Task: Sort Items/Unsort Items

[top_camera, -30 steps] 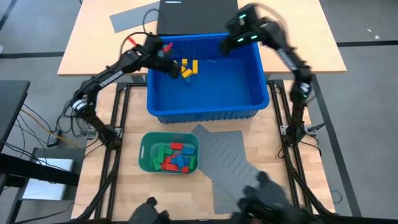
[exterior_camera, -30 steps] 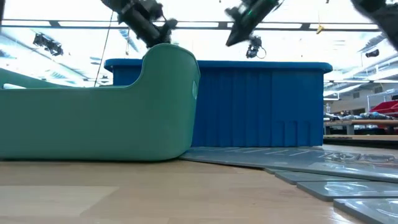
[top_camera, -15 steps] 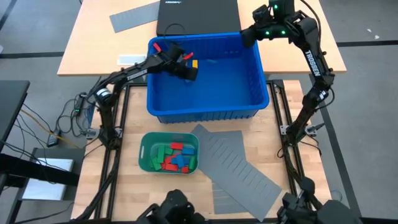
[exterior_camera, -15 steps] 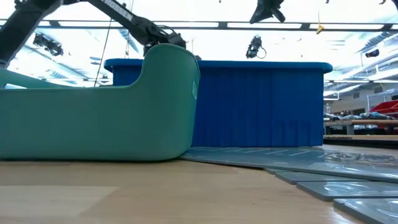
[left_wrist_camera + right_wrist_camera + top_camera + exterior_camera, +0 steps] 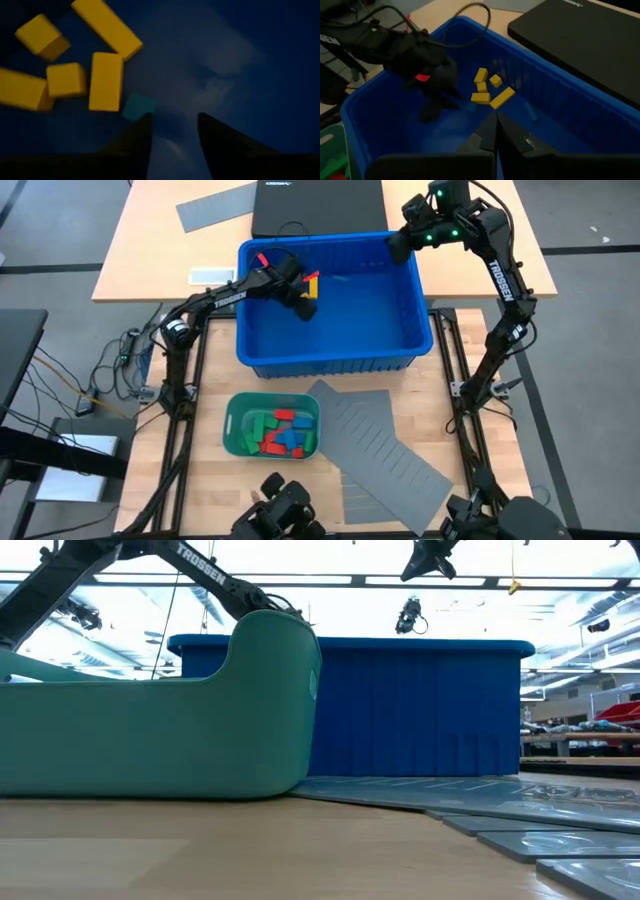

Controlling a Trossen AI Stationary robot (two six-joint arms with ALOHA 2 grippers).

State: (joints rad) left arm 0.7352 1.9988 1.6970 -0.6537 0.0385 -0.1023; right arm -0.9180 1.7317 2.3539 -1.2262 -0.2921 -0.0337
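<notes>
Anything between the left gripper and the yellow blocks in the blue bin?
Yes, a teal block. The left gripper hangs open inside the blue bin, with the yellow blocks and the teal block on the floor just ahead.

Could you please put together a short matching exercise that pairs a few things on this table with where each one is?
Things:
1. yellow blocks
2. green tray
3. left end effector
4. right end effector

Places:
A. above the blue bin's far right corner
B. low inside the blue bin
C. on the bin's floor
D. in front of the bin

Pairs: 1-C, 2-D, 3-B, 4-A
</notes>
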